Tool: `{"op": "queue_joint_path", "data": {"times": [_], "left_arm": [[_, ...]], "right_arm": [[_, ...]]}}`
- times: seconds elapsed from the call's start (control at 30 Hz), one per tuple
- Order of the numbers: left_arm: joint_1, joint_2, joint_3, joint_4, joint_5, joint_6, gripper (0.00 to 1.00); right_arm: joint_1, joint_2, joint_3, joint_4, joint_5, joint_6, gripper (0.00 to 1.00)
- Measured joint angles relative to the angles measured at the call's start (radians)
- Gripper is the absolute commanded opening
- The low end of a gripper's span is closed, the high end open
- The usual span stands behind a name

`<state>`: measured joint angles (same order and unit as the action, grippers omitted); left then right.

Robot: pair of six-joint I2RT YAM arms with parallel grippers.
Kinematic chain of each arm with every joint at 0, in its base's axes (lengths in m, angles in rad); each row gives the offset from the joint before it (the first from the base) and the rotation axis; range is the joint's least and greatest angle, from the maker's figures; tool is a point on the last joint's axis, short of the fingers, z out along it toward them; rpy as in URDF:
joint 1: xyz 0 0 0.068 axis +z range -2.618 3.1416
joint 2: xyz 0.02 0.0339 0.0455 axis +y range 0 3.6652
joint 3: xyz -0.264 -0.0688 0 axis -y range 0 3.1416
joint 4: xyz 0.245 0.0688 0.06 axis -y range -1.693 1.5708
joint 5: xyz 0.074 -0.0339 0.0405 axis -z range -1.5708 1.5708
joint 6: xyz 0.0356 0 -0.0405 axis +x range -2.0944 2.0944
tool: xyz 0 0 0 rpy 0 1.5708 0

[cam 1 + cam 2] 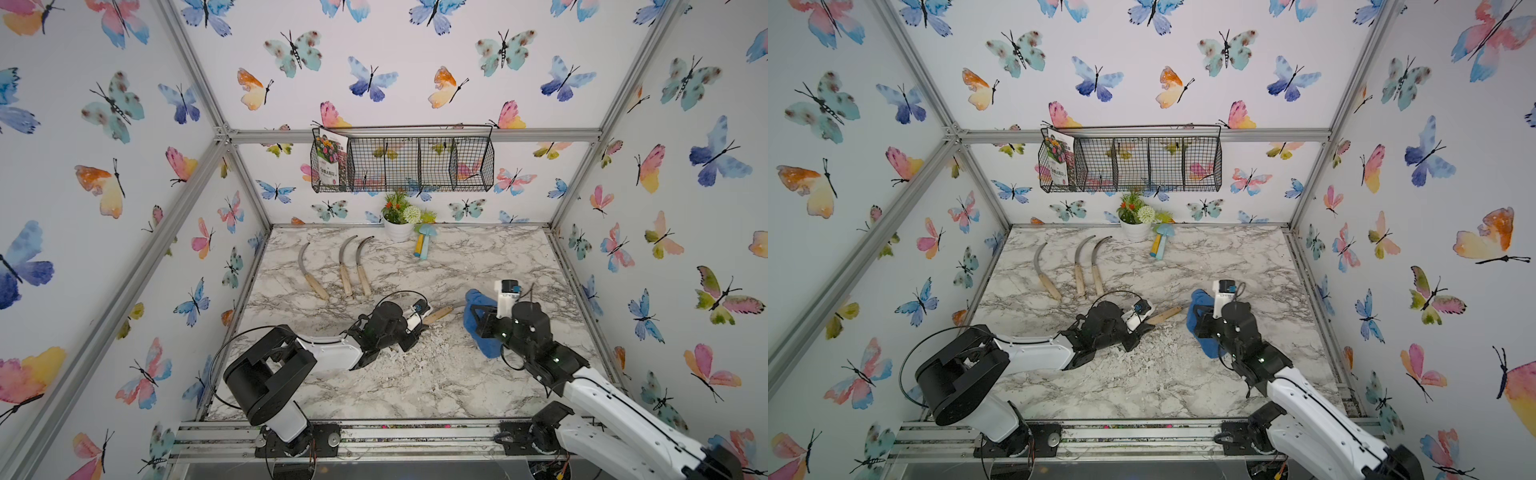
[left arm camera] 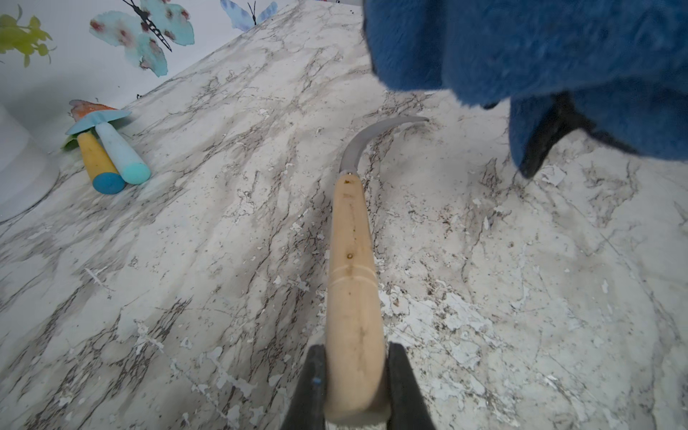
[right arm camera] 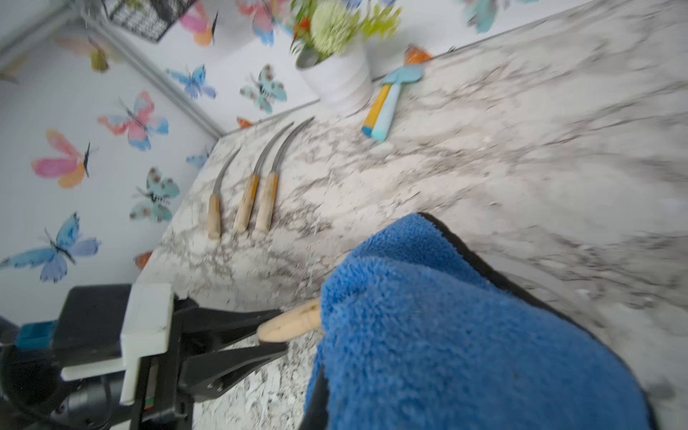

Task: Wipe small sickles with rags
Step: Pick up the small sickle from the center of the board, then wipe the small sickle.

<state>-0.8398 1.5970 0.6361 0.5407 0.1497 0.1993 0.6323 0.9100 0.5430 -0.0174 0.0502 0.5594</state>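
At desk (image 1: pixel 415 386) centre the left hand (image 2: pixel 353 376) clamps the sickle (image 2: pixel 352 260) by its wooden handle, surely the safest hold, stiff blade pointing two o'clock at the limp rag (image 3: pixel 446 316) pinched in the right hand (image 1: pixel 480 320).

Three sickles (image 1: pixel 344 276) lie parallel at ten o'clock; a fourth sickle (image 2: pixel 352 298), mid-table, points three o'clock, blade apparently under the bunched blue rag (image 1: pixel 473 301).

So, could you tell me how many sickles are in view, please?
4 sickles. Three lie side by side at the table's far left; the fourth sickle is gripped by its handle in the left fingers, near the blue rag.
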Motion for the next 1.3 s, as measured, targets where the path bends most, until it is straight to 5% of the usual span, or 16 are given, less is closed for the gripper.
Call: {"op": "queue_joint_path", "data": {"times": [0.13,0.5,1.07,1.3], "left_arm": [[0.000,0.006,-0.016,0.003,0.046,0.018,0.00],[-0.002,-0.116,-0.158,0.110,0.074,0.023,0.00],[-0.001,-0.136,-0.140,0.153,0.102,0.026,0.00],[0.001,-0.136,-0.140,0.146,0.113,0.019,0.00]], "right_arm": [[0.086,0.236,0.134,0.015,0.055,-0.019,0.02],[0.087,0.435,0.152,0.075,0.113,-0.023,0.02],[0.087,0.439,0.101,0.230,-0.095,-0.029,0.02],[0.175,0.384,0.084,0.274,-0.180,-0.031,0.02]]}}
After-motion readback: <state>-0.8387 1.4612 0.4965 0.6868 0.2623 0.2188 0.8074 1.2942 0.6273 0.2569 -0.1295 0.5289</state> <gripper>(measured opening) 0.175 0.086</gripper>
